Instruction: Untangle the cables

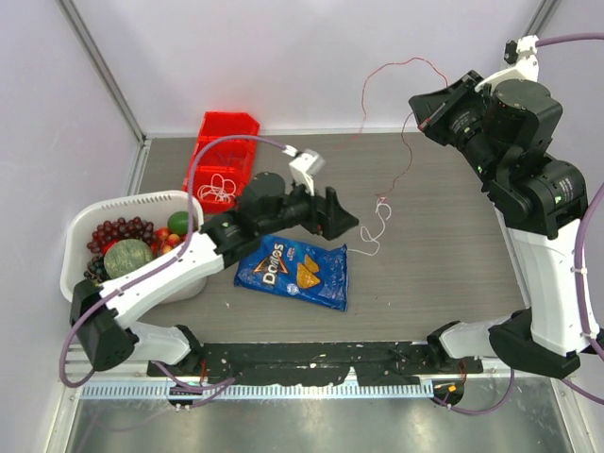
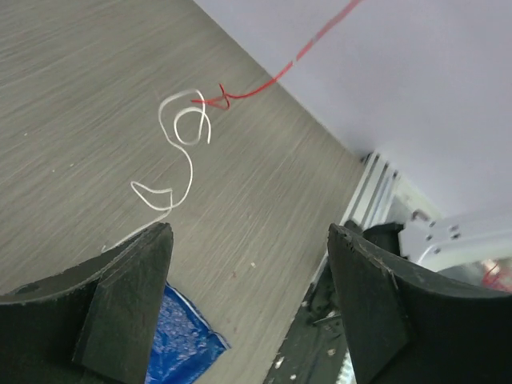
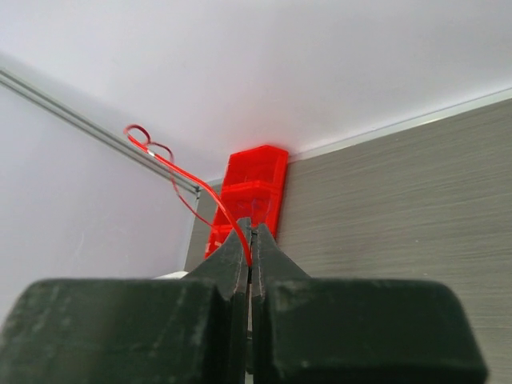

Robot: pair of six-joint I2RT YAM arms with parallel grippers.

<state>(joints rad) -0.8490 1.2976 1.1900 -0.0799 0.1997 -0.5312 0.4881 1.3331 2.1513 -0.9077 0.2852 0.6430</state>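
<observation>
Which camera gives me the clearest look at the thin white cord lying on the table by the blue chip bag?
Left wrist: the thin white cord shows large, loops distinct, meeting the thin red cord. Top external shows it small, right of the blue chip bag. Right wrist misses it.

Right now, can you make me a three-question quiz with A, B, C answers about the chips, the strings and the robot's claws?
1. Where is the Doritos bag? A on the table; B in the air; C on the wall.
2. What colour is the cable in the right gripper? A green; B red; C yellow.
3. The left gripper is: A shut on the bag; B shut on a cable; C open.
Answers: A, it lies flat on the table; B, the pinched cable is red; C, its jaws stand wide apart.
</observation>
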